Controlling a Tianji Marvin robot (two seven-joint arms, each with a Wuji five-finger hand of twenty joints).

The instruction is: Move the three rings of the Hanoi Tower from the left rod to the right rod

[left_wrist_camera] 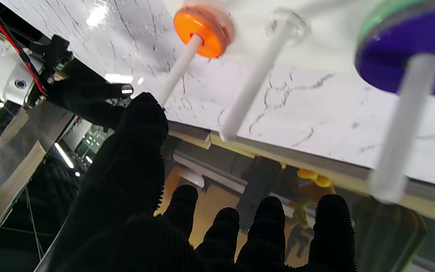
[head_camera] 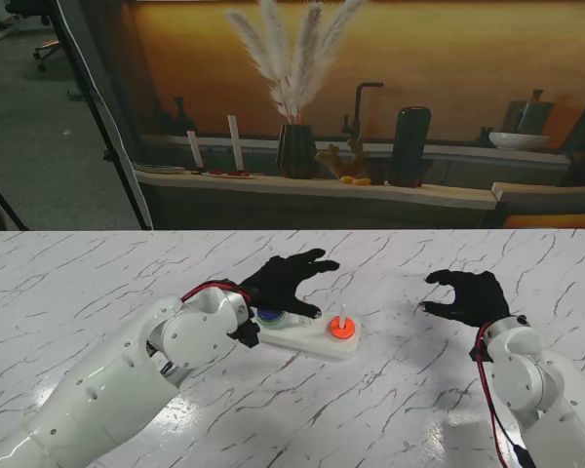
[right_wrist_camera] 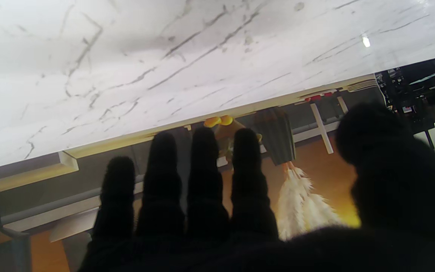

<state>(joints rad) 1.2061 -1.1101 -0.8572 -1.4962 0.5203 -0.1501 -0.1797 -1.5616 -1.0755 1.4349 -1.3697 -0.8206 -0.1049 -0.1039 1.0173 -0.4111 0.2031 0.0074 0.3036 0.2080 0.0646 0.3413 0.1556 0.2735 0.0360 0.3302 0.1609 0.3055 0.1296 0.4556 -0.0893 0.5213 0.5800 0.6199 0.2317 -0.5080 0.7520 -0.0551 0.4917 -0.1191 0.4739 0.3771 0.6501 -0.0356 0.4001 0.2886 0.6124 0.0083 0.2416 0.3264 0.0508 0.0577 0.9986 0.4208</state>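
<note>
While I look down from the stand, the marble table (head_camera: pixel 97 283) carries the white tower base (head_camera: pixel 307 338) near its middle. My left hand (head_camera: pixel 288 283) hovers over the left rod (left_wrist_camera: pixel 402 124), fingers spread, holding nothing. My right hand (head_camera: pixel 468 295) hangs well apart, loosely open. The purple ring (left_wrist_camera: pixel 410 49) sits on that rod, the orange ring (head_camera: pixel 342 329) on the right rod.

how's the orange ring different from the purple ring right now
Color: the orange ring is bright orange; the purple ring is deep purple.
Place: the orange ring sits on the right rod, the purple ring on the left rod, with the left hand over it.
Stacking: the purple ring rests on a green ring; the orange ring sits alone on the white base.
Shared: both are flat discs threaded on white rods, and neither is held.
</note>
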